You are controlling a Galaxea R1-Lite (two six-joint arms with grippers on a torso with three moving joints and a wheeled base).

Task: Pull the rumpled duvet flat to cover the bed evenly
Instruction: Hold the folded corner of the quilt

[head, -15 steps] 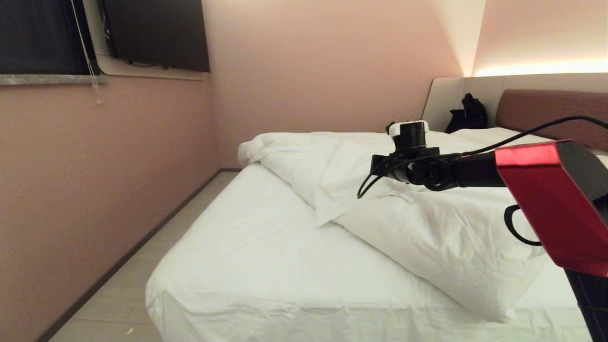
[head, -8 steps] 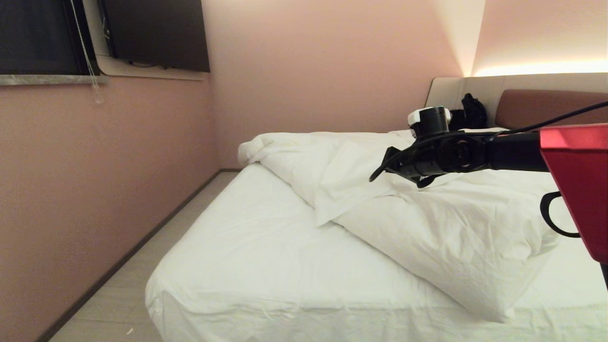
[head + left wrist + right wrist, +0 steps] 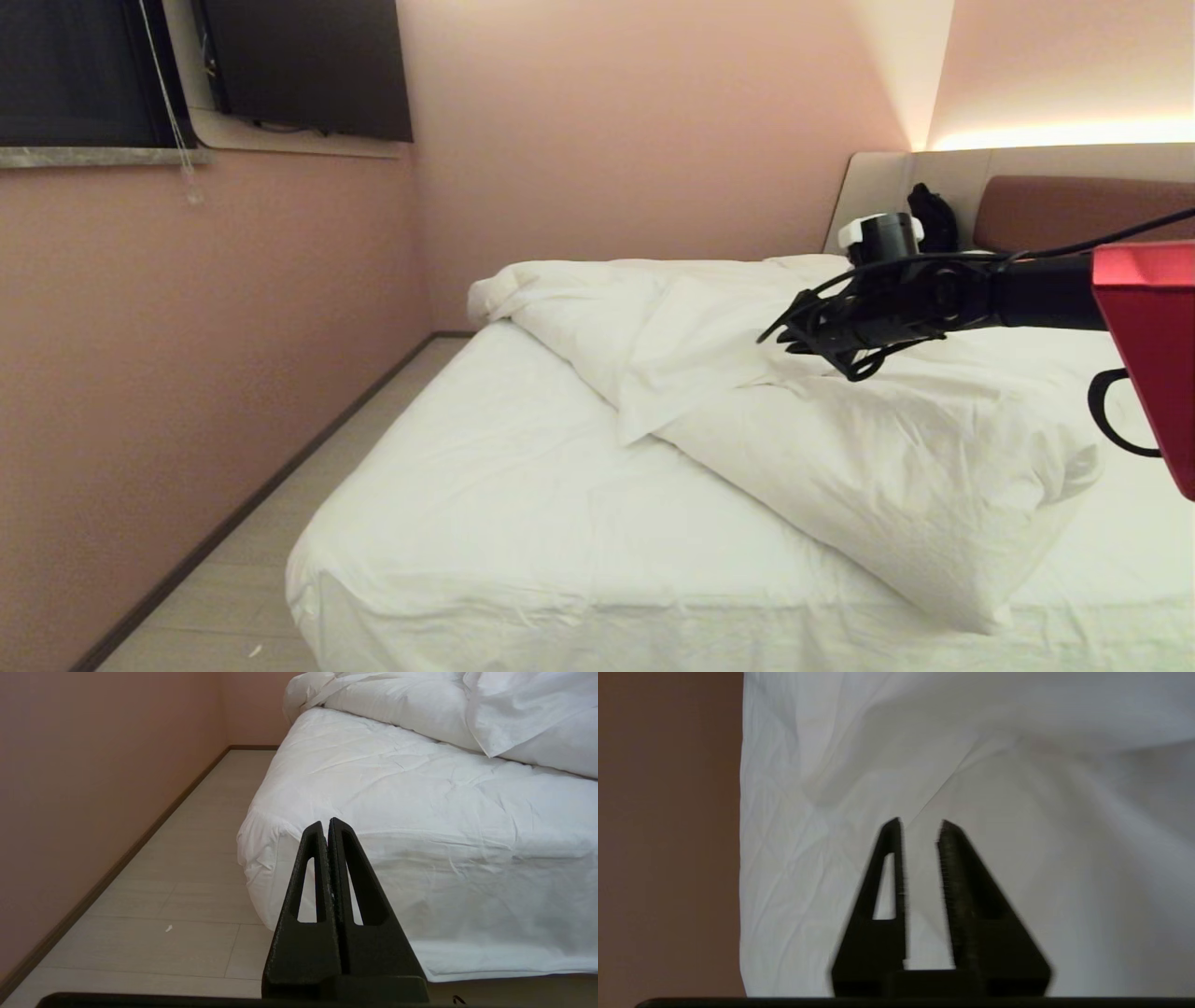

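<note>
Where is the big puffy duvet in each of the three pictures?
Head view: the duvet lies bunched across the far and right part of the bed, under the right gripper.
Left wrist view: the duvet is at the top, beyond the bare sheet.
Right wrist view: the duvet fills the picture beyond the parted fingers.
Shared landmark: the pink wall.

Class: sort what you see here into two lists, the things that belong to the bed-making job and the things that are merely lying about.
Part of the job:
duvet, rumpled on the far side
bed
right gripper, above the duvet, jaws slightly parted
left gripper, shut, parked near the bed's foot

Lying about:
black bag by the headboard
wall television
blind cord
</note>
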